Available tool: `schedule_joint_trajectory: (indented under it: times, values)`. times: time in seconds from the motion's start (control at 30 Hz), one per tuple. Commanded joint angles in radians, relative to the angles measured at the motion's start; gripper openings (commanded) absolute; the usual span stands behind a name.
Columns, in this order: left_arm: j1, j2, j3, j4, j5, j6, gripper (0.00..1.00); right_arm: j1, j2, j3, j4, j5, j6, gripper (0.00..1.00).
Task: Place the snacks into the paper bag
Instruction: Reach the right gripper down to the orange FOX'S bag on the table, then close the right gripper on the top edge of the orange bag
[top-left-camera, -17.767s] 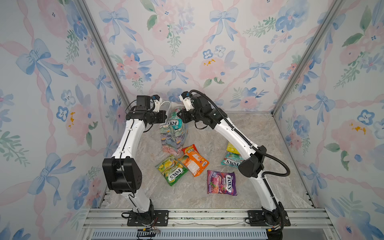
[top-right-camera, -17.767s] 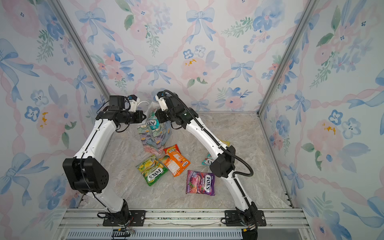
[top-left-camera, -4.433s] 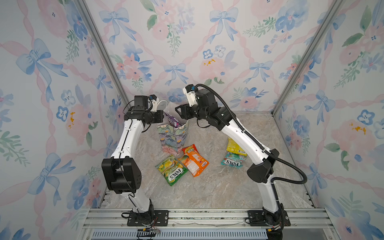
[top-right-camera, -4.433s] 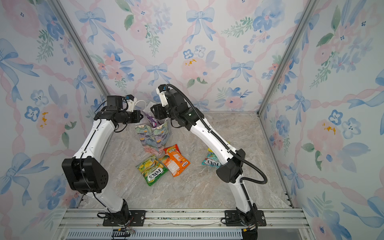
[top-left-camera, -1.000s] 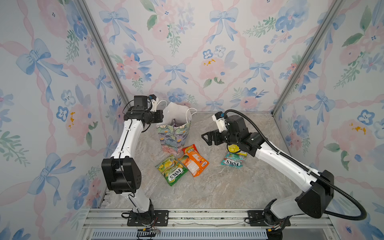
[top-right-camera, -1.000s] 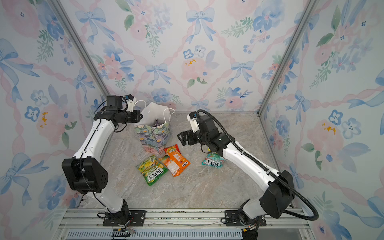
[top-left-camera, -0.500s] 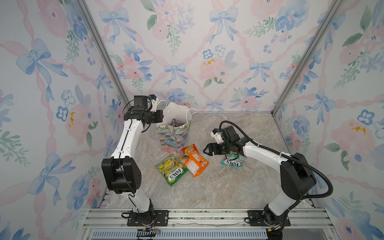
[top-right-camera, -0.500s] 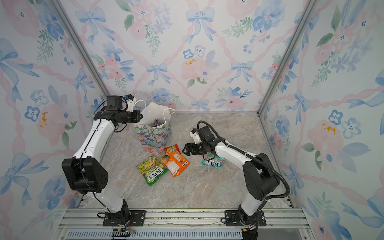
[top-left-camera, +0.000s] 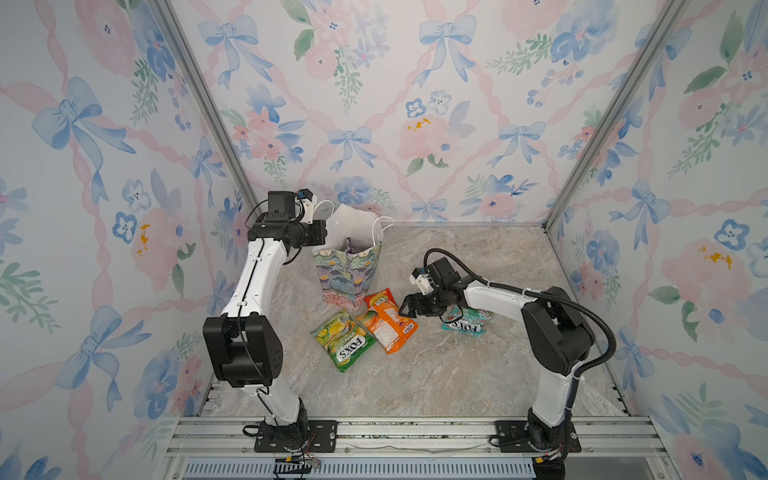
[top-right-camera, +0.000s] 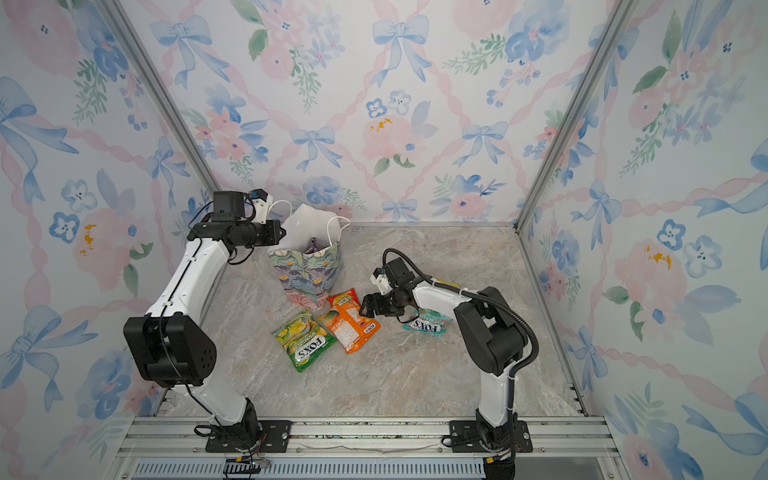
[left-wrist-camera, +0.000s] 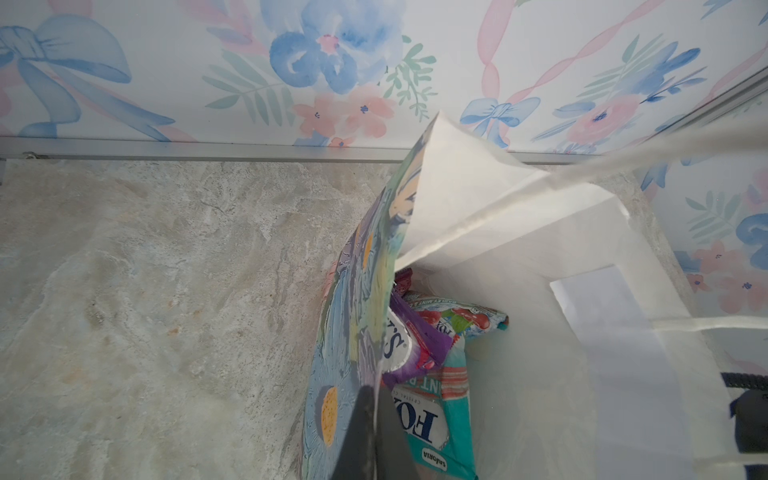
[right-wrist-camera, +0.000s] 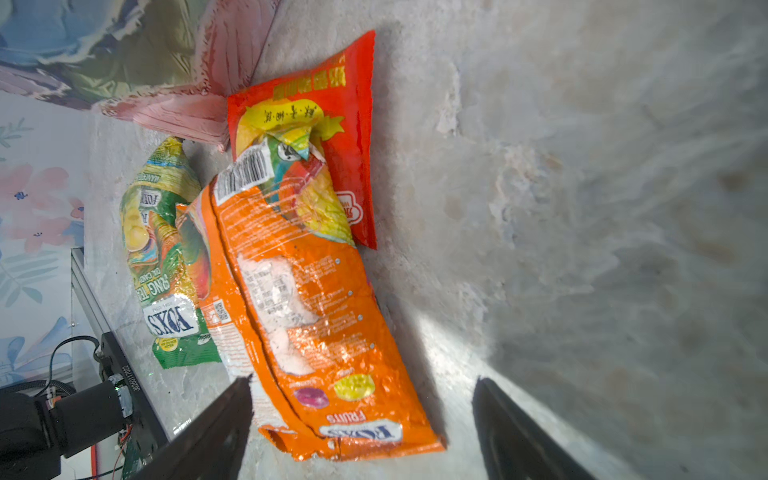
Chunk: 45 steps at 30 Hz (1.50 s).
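Observation:
The flowered paper bag (top-left-camera: 351, 270) (top-right-camera: 307, 270) stands upright at the back. My left gripper (top-left-camera: 322, 235) (left-wrist-camera: 374, 399) is shut on its side wall (left-wrist-camera: 357, 332). Inside lie a purple packet (left-wrist-camera: 415, 349) and a teal packet (left-wrist-camera: 440, 415). An orange packet (top-left-camera: 388, 324) (right-wrist-camera: 303, 316) lies on the floor in front of the bag, overlapping a red packet (top-left-camera: 379, 299) (right-wrist-camera: 345, 104) and a green packet (top-left-camera: 343, 338) (right-wrist-camera: 162, 257). My right gripper (top-left-camera: 409, 307) (right-wrist-camera: 363, 380) is open low over the orange packet's near end, one finger on each side. Another teal packet (top-left-camera: 467, 324) lies under the right arm.
Flower-papered walls close in the marble floor (top-left-camera: 415, 374) on three sides. A metal rail (top-left-camera: 395, 432) with both arm bases runs along the front. The right arm's elbow (top-left-camera: 552, 328) stands over the right part of the floor.
The right gripper has dropped lower and moved left to the orange packet's end, and its jaws have narrowed a little. The left arm and the bag have not moved.

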Motion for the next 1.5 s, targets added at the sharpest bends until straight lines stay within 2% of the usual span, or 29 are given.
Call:
schedule_joint_trajectory:
  times: [0.0, 0.53, 0.7, 0.87, 0.97, 1.17, 1.47]
  values:
    - [0.005, -0.01, -0.015, -0.011, -0.001, 0.009, 0.0, 0.028, 0.033, 0.038, 0.008, 0.003, -0.002, 0.85]
    - [0.006, -0.006, -0.017, -0.012, -0.008, 0.01, 0.0, 0.079, 0.103, 0.084, 0.016, 0.002, 0.025, 0.77]
    - [0.006, -0.006, -0.018, -0.011, -0.007, 0.01, 0.0, 0.082, 0.099, 0.066, 0.033, 0.001, 0.038, 0.65]
    - [0.005, -0.009, -0.016, -0.011, -0.005, 0.01, 0.0, 0.076, 0.078, 0.054, 0.036, 0.013, 0.045, 0.48]
    - [0.005, -0.008, -0.017, -0.011, -0.007, 0.01, 0.0, 0.069, 0.055, 0.04, 0.042, 0.02, 0.059, 0.43]
    - [0.006, -0.006, -0.016, -0.011, -0.002, 0.009, 0.0, 0.048, -0.002, 0.004, 0.045, 0.03, 0.071, 0.24]
    - [0.005, -0.01, -0.016, -0.011, -0.002, 0.009, 0.0, 0.023, -0.074, -0.029, 0.069, -0.005, 0.1, 0.03]
